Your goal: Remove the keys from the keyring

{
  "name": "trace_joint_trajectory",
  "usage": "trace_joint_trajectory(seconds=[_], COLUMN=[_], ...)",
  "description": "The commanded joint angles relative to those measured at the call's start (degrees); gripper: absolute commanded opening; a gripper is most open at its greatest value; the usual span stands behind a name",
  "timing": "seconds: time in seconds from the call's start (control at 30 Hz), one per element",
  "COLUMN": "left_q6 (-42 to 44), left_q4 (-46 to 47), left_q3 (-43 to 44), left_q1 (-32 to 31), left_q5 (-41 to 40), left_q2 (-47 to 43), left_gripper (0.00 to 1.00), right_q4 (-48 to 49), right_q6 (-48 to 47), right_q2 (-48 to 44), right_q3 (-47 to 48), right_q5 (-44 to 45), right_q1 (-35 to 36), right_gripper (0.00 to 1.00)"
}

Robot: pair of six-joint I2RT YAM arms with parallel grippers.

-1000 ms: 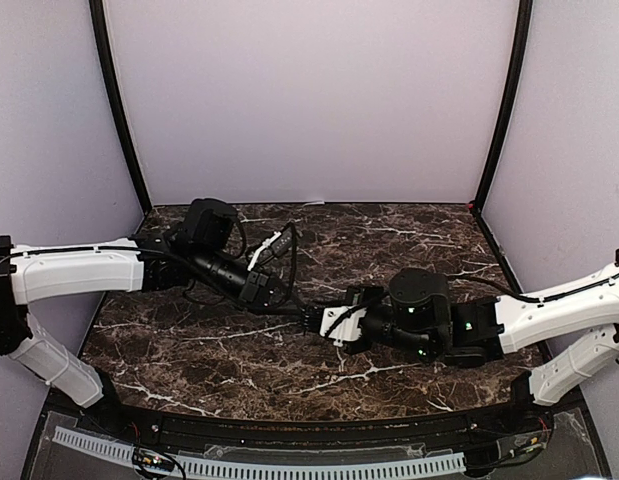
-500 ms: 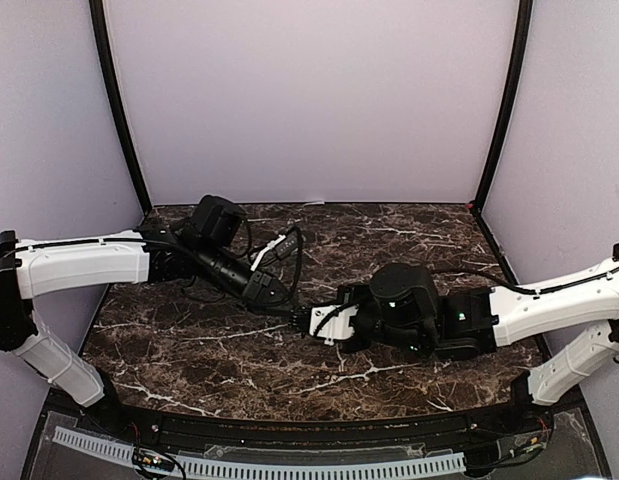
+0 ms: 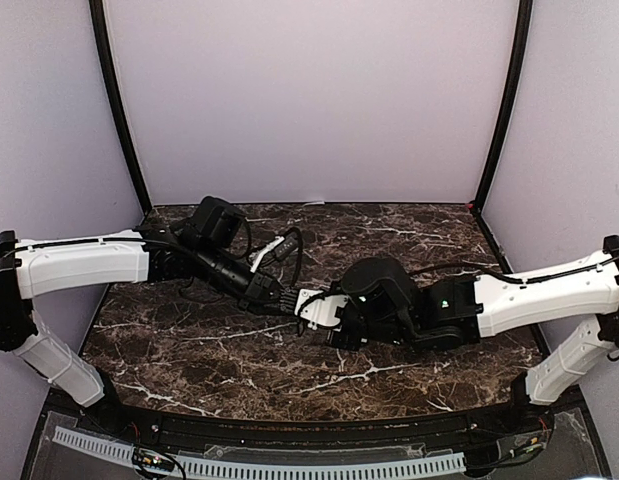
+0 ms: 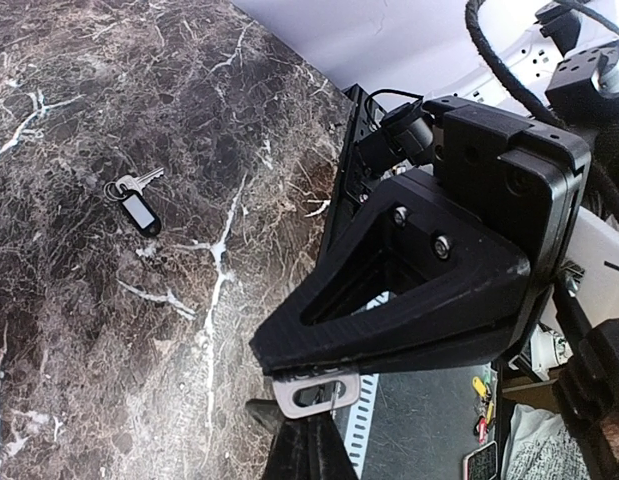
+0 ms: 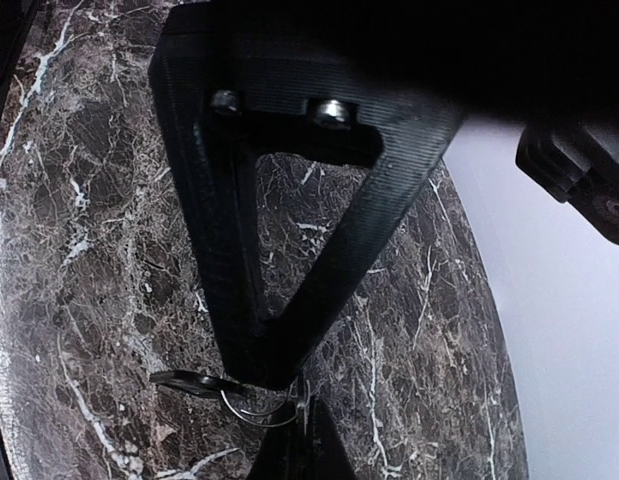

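In the left wrist view my left gripper (image 4: 314, 402) is shut on the slotted head of a silvery key (image 4: 311, 392), and a thin wire passes through the slot. In the right wrist view my right gripper (image 5: 289, 398) is shut on the thin keyring (image 5: 251, 415). A flat black fob (image 5: 184, 380) hangs at the ring's left, held well above the marble. From above, the left gripper (image 3: 280, 298) and the right gripper (image 3: 305, 309) meet tip to tip over the table's middle. The key and ring are too small to see there.
Another small ring with a black fob (image 4: 138, 213) and one silvery key (image 4: 145, 180) lies flat on the dark marble table (image 4: 79, 330), apart from both grippers. Lavender walls enclose the back and sides. A white perforated rail (image 3: 289, 466) runs along the near edge.
My right gripper has moved left and slightly back, up to the left gripper's tip. The left gripper has shifted a little. The two now meet.
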Motion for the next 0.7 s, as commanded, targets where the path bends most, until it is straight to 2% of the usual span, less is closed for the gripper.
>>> trace_joint_trajectory(seconds=[0.0, 0.33, 0.5, 0.67], left_q6=[1.16, 1.17, 1.33, 3.21], left_q4=[-0.57, 0.33, 0.56, -1.00], left_q3=[0.36, 0.05, 0.09, 0.54], left_q1=[-0.79, -1.14, -1.14, -1.14], left_q5=[-1.18, -1.97, -0.05, 2.31], left_q2=[0.28, 0.22, 0.77, 1.40], left_gripper=[0.00, 0.00, 0.00, 0.00], right_q4=[12.71, 15.87, 17.93, 21.37], right_q6=[8.82, 12.86, 5.21, -5.65], right_q2=[-0.02, 1.51, 4.21, 4.19], right_q3=[6.33, 7.90, 7.17, 2.25], right_q5=[-3.07, -5.14, -3.73, -2.93], right_q1=[0.87, 1.39, 4.21, 5.31], right_gripper=[0.00, 0.00, 0.00, 0.00])
